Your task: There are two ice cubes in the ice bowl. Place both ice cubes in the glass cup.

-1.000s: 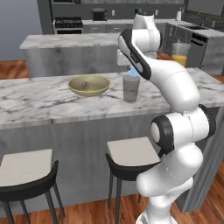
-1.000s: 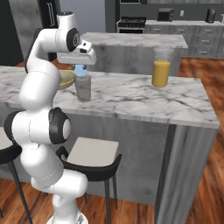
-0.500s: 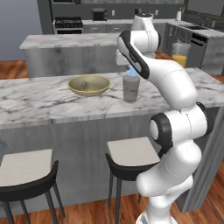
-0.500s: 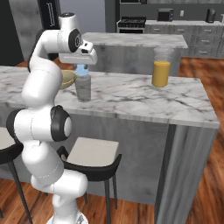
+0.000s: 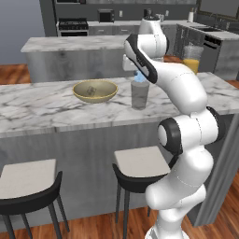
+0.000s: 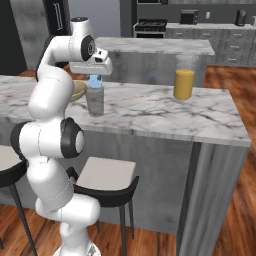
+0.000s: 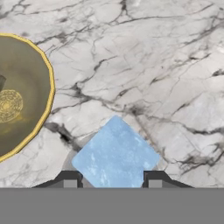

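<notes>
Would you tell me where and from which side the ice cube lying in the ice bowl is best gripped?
Come straight down from above, since the raised rim of the ice bowl blocks a sideways approach. Pinch two opposite flat faces of the cube in the bowl, jaws square to its sides. The end effector currently holds the other cube.

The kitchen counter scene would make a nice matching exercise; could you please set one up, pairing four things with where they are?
Things:
1. ice cube
2. glass cup
3. bowl
4. glass of orange juice

Places:
A. toward the far end of the counter, away from the arm
B. between the fingertips of the gripper, above the cup
C. on the counter, straight under the gripper
D. on the counter, beside the cup and apart from it

Pairs: 1-B, 2-C, 3-D, 4-A
</notes>
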Motion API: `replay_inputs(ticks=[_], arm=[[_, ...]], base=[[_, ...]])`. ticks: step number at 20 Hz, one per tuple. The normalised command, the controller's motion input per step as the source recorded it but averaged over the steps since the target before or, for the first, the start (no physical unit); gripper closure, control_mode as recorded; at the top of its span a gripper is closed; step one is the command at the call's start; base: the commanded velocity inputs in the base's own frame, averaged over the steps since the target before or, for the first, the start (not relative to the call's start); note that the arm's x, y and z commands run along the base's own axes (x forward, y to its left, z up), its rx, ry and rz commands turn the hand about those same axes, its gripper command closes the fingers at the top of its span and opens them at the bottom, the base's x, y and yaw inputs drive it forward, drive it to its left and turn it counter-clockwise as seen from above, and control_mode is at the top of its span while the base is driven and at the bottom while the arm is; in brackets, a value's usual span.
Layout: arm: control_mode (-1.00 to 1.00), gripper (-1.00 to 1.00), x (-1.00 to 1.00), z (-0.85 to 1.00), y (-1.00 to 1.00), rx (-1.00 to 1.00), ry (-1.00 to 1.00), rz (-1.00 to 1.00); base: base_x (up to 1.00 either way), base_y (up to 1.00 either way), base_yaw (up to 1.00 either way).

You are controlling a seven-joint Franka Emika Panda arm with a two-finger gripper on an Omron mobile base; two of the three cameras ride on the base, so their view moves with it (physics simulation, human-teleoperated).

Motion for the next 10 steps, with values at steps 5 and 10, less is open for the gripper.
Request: replay_inputs(ticks=[5,10], arm=[[-1.00,1.00,0.01,-0.23,0.00,0.00,0.01,0.00],[-1.00,1.00,0.10,-0.03,0.00,0.00,0.00,0.00]], base=[[0.00,0.00,0.00],[0.00,0.00,0.00]])
